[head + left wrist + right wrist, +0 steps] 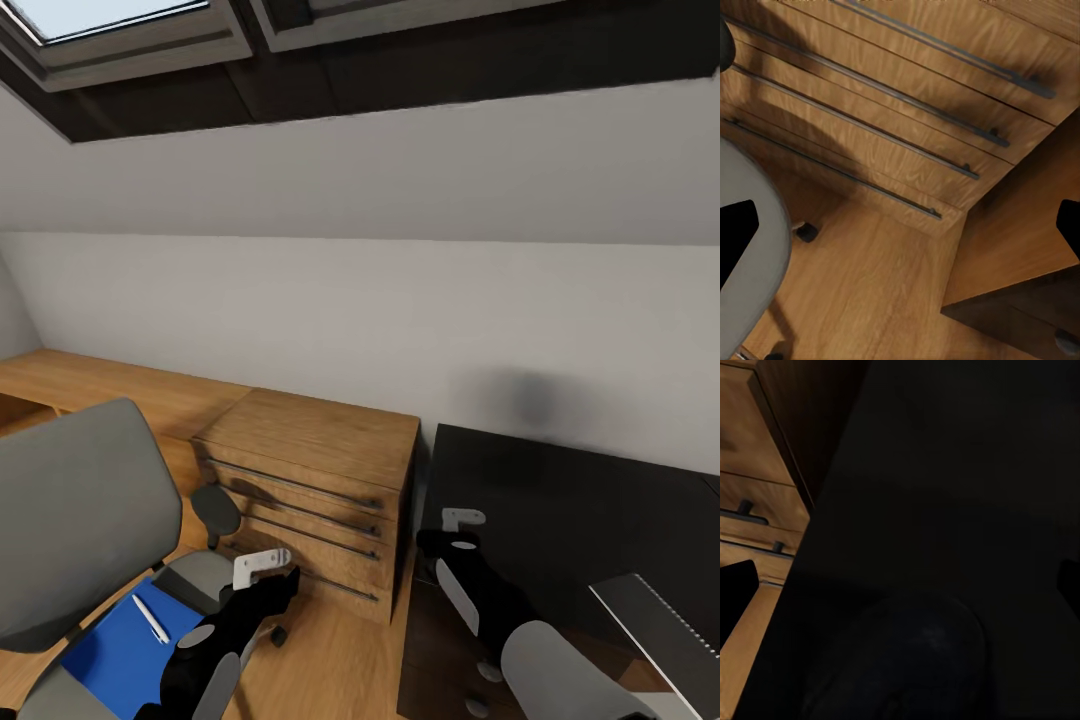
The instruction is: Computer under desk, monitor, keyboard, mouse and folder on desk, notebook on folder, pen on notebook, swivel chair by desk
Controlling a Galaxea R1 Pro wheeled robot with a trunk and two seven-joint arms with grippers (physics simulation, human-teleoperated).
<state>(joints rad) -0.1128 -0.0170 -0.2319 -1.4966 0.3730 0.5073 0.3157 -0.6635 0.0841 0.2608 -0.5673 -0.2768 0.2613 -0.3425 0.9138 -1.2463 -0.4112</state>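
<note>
A: Folder point(120, 650) first. Where was it?

B: Flat on the seat of the swivel chair point(75, 510), lower left of the head view. Bright blue, partly cut off by the frame edge and by the left arm. The pen point(151, 618) lay on top of it, slanted. No grey notebook there that I could make out.

A: So not moved yet.

B: By my reading, no. Folder and pen were on the chair because the transfer to the worktop point(560, 520) hadn't begun.

A: Tools?

B: Left tool point(262, 566) hung beside the chair's armrest, just off the folder's far corner, in front of the wooden dresser point(320, 480). In the left wrist view its dark tips sat at opposite picture edges over the dresser drawers point(892, 142) and floor point(870, 292), so fingers apart, nothing between them. Right tool point(462, 520) was over the black worktop; in the right wrist view, again dark tips at both edges, apart, nothing held.

A: Why held there?

B: Probably a neutral carry pose while lining up on the chair. A guess.

A: Anything else?

B: A dark grey spiral-bound notebook at the lower right, cut off by the frame. The right wrist view was mostly dark worktop point(945, 510), little detail.
</note>
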